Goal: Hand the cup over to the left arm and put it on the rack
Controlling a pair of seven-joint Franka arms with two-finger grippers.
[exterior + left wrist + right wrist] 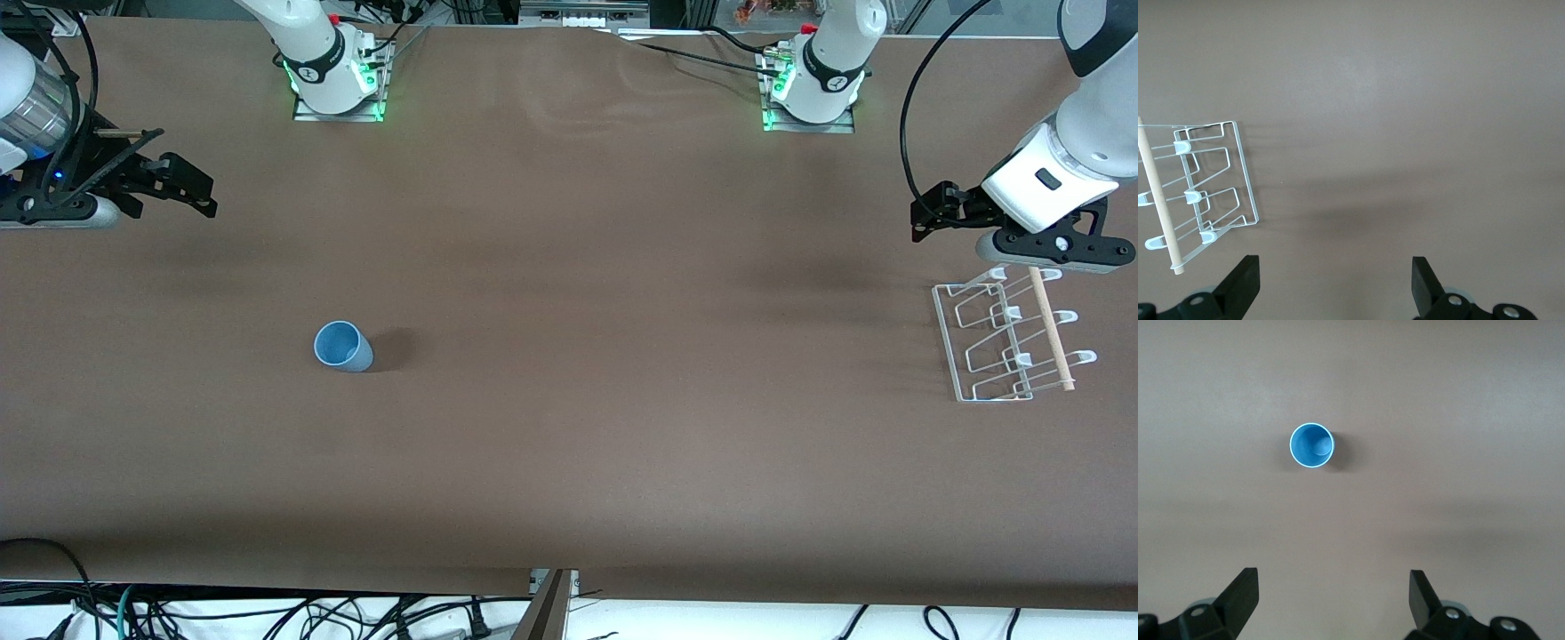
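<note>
The light-blue cup (342, 347) stands upright, mouth up, on the brown table toward the right arm's end. It also shows in the right wrist view (1312, 446). My right gripper (197, 188) is open and empty, up in the air over the table's right-arm end, apart from the cup; its own view (1333, 597) shows wide jaws. The white wire rack (1009, 338) with its wooden dowel (1052, 329) stands at the left arm's end and shows in the left wrist view (1205, 187). My left gripper (925, 218) is open and empty, over the table beside the rack (1335, 280).
The two arm bases (336, 84) (813, 89) stand along the table's edge farthest from the front camera. A black cable (907, 133) loops beside the left arm. Cables hang under the table's near edge (267, 613). Bare brown table lies between cup and rack.
</note>
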